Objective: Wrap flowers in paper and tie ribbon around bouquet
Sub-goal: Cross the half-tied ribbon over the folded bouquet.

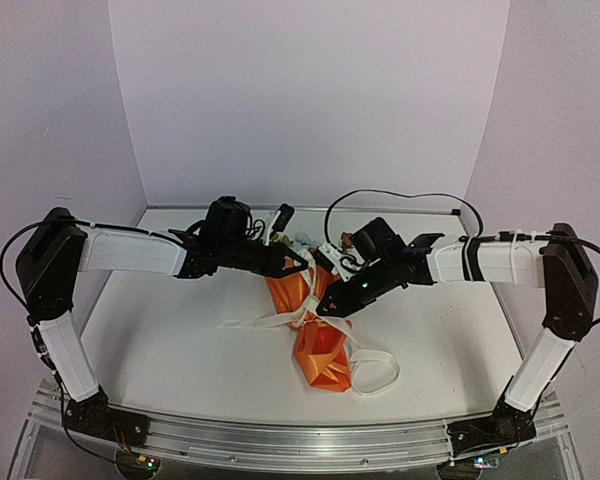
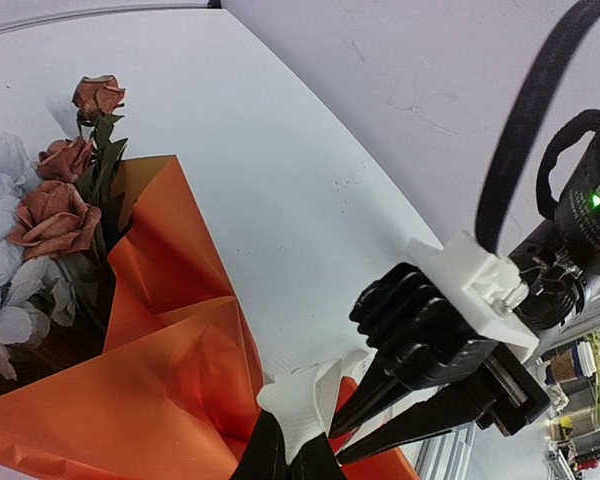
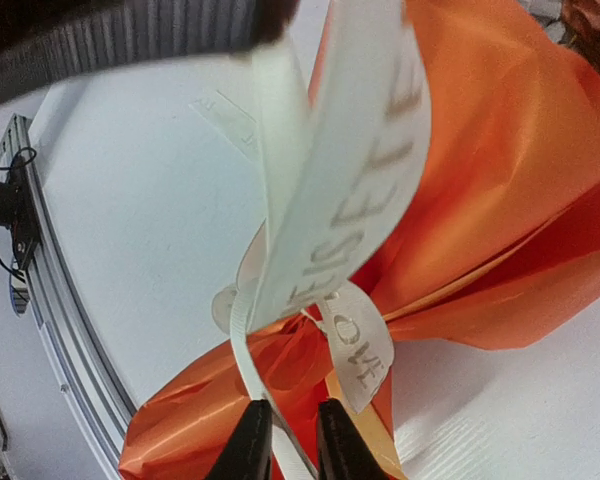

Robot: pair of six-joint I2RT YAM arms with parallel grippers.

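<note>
The bouquet [image 1: 318,345] lies in the middle of the table, its orange paper [image 2: 150,370] wrapped round the flowers [image 2: 55,215], whose peach and pale blooms stick out at the far end. The cream ribbon [image 1: 375,372] circles the cone's waist and loops off to the near right. My left gripper [image 1: 302,262] hovers over the bloom end, and the left wrist view shows this gripper [image 2: 295,445] shut on a fold of ribbon [image 2: 305,400]. My right gripper [image 3: 292,440] sits at the waist; its jaws stand a narrow gap apart with a lettered ribbon [image 3: 350,190] strand running between them.
A metal rail [image 1: 300,440] runs along the near table edge. White walls close in the back and sides. A black cable [image 1: 400,195] arcs above the right arm. One loose ribbon tail [image 1: 242,323] lies left of the cone.
</note>
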